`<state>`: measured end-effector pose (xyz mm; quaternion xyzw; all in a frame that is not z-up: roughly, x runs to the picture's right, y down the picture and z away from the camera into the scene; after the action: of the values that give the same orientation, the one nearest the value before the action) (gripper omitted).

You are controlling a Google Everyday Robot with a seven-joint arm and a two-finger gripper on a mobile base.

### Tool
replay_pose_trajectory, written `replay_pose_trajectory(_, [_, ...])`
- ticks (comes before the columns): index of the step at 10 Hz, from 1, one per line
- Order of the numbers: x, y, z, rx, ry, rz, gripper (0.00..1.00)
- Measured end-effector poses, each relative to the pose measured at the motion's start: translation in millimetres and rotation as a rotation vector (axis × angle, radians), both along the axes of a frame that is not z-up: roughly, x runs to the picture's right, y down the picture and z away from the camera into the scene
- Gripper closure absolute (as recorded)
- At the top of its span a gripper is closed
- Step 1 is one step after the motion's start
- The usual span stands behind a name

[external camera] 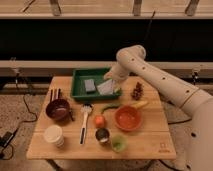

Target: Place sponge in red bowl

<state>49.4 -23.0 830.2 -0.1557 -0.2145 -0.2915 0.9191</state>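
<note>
end effector (114,83), grip unreadable, at pale folded cloth (105,88) beside blocky grey-blue sponge (90,85) in green tray (76,85)

Sponge (90,85) lies in tray (76,88), left of cloth (105,88). Gripper (113,81) is over the tray's right side. Right bowl (127,118) sits nearer.

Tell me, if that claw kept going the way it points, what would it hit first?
Probably the pale cloth in the green tray: the gripper points down just over it. The sponge lies beside the cloth, off that line. Depth is hard to judge.
</note>
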Motion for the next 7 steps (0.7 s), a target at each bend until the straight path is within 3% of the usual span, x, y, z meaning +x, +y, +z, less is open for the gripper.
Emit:
replay_pose_trajectory(5, [-6.9,-57.8,72.0,0.092,-0.031,-0.089,0.35])
replay_pose_trajectory(7, [-31.1,-69.8,94.8,0.113,-0.062,-0.137,0.35])
